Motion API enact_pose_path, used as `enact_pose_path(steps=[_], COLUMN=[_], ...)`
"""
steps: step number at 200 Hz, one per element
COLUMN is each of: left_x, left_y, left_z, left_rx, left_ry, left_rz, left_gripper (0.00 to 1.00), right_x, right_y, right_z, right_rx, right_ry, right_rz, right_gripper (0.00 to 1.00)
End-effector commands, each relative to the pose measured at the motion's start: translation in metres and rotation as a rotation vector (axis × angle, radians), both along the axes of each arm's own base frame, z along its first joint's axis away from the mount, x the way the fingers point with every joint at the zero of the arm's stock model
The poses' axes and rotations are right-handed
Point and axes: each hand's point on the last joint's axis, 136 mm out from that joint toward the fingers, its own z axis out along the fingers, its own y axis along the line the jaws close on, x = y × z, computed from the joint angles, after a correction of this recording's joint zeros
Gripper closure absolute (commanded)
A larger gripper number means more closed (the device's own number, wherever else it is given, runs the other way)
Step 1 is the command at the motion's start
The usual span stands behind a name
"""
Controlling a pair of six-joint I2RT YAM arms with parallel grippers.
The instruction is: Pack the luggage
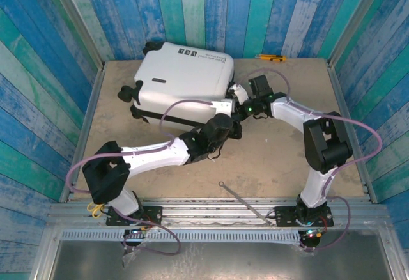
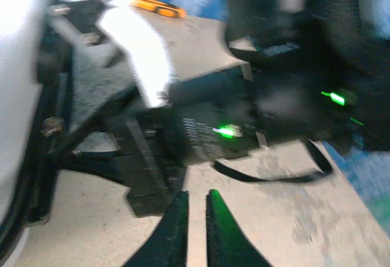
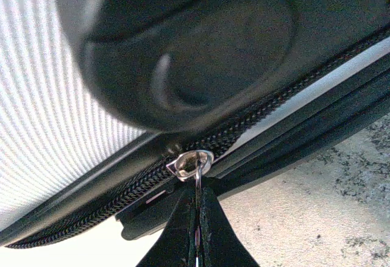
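The luggage, a white hard-shell suitcase with black wheels, lies flat and closed at the back of the table. My right gripper is at its right near corner. In the right wrist view the gripper is shut on the thin metal pull of the silver zipper slider, just below a smooth black fitting and beside the ribbed white shell. My left gripper hovers over bare table just in front of the suitcase. Its fingers are shut with nothing between them, facing the right arm's black wrist.
A yellow pen-like tool lies at the table's back edge, right of the suitcase. A thin metal rod lies near the front rail. A black strap hangs in a loop from the right wrist. Blue plank walls enclose three sides.
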Motion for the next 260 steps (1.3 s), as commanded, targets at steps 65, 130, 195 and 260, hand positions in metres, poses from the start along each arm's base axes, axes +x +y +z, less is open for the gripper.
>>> enact_pose_path(steps=[65, 130, 195, 260], left_x=[0.049, 0.057, 0.065, 0.059], left_y=[0.037, 0.14, 0.173, 0.212], left_z=[-0.056, -0.086, -0.089, -0.072], left_rx=[-0.051, -0.079, -0.071, -0.092], left_ry=[0.065, 0.106, 0.118, 0.087], left_rz=[0.394, 0.656, 0.694, 0.764], left_gripper=[1.0, 1.0, 1.0, 1.0], right_x=[0.026, 0.05, 0.07, 0.103], right_y=[-0.004, -0.008, -0.015, -0.011], right_z=[0.004, -0.002, -0.013, -0.016], right_rx=[0.054, -0.009, -0.073, -0.014], right_ry=[-0.052, -0.104, -0.097, -0.044], right_rz=[-0.038, 0.009, 0.023, -0.049], right_gripper=[1.0, 1.0, 1.0, 1.0])
